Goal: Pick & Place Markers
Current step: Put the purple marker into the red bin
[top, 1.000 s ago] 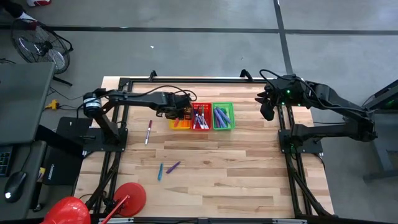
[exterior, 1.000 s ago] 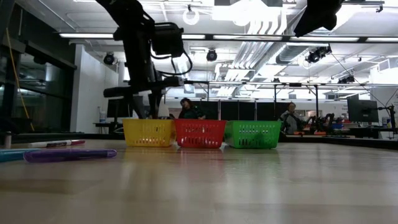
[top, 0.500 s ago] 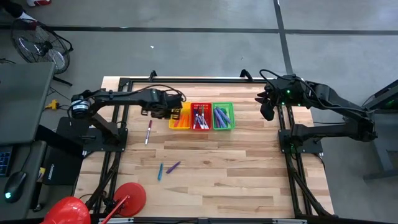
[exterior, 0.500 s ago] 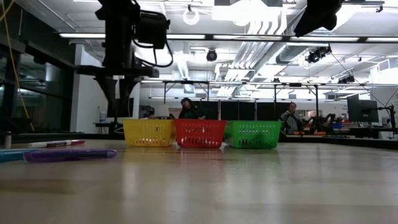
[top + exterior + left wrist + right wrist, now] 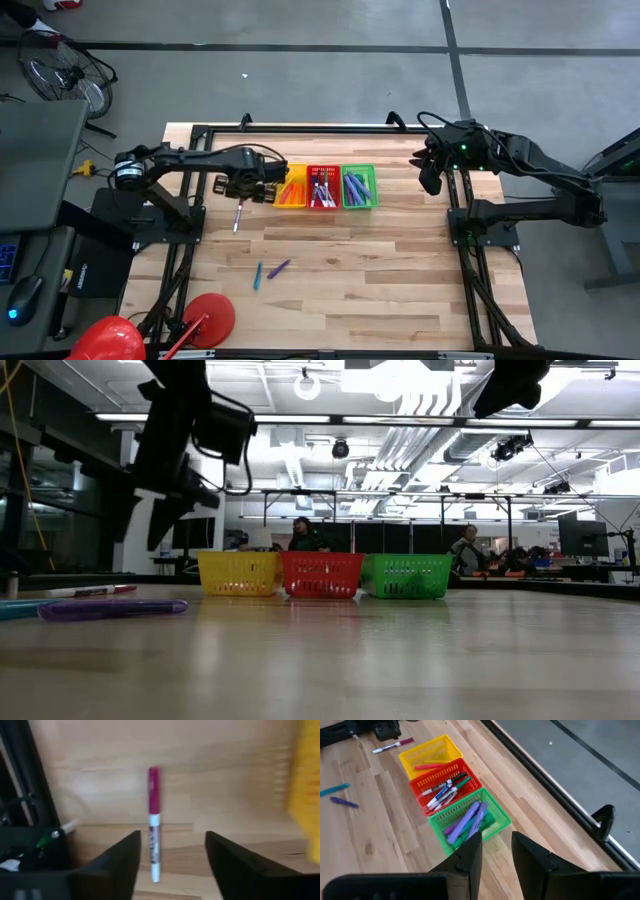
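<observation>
Left end effector (image 5: 170, 852) spread wide, empty, hovering above the white-and-magenta marker (image 5: 154, 822) lying flat on bench (image 5: 400, 270), just beside yellow basket (image 5: 290, 190). Prob. light, stiff, slick; grip mid-barrel. Right end effector (image 5: 495, 847) narrow, parked.

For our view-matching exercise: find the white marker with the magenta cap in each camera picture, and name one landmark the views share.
High view: white marker with the magenta cap, lying left of the baskets.
Low view: far left, on the table.
Left wrist view: centre, beyond the open left hand.
Right wrist view: upper left.
Shared landmark: yellow basket.
</observation>
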Robot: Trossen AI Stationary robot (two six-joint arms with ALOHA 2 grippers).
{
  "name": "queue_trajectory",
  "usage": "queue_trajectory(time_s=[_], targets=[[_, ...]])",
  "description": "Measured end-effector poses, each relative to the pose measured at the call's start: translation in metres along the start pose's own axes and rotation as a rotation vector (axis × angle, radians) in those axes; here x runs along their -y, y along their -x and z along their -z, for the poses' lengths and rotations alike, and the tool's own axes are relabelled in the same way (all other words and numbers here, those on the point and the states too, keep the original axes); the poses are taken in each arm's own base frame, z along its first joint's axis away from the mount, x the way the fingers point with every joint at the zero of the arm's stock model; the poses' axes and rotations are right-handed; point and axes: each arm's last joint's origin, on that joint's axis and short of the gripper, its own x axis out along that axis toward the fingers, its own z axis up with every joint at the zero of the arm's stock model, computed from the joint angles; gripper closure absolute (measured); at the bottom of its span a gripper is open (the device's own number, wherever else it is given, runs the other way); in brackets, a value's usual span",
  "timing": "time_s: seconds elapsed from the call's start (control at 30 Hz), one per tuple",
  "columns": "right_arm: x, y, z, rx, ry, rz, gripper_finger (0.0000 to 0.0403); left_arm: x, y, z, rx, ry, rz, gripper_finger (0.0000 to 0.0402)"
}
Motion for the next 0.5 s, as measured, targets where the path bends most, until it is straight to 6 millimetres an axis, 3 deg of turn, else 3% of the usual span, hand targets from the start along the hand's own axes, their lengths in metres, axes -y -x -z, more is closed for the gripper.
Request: queue_trajectory(time_s=[0.2, 0.5], targets=[[0.000, 0.000, 0.000, -0.001, 0.004, -0.004, 0.0309, -0.001, -0.019, 0.012, -0.017, -0.040, -0.004, 0.0120], [0.000, 0.000, 0.000, 0.000, 0.008, -0.005, 0.0309, -0.003, -0.046, 0.022, -0.054, 0.007, 0.065, 0.0115]])
